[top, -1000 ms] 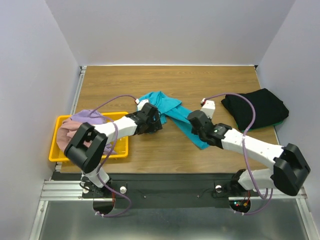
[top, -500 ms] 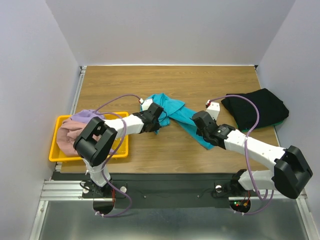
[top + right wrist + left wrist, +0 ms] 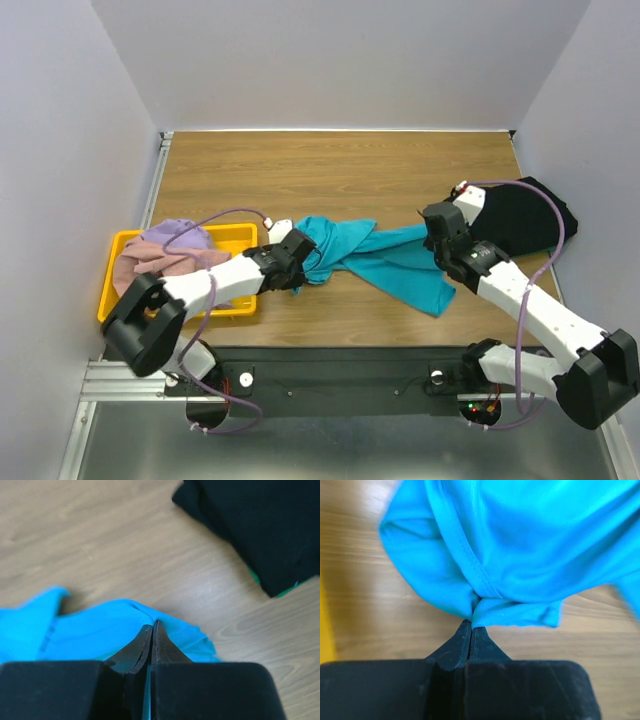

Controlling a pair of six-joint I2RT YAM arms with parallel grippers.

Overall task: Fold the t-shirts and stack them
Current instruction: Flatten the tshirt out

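Top external: outstretched left tool (image 3: 299,270) and right tool (image 3: 436,233) pinch teal t-shirt (image 3: 392,263).

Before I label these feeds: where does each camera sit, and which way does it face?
Top external: above and behind the robot, looking down on the table; both arms show, the teal t-shirt held between them.
Left wrist: on the left arm, looking along the left jaws, shut on teal cloth.
Right wrist: on the right arm, looking along the right jaws, shut on teal cloth; black t-shirt beyond.
Shared: all three show the teal t-shirt.
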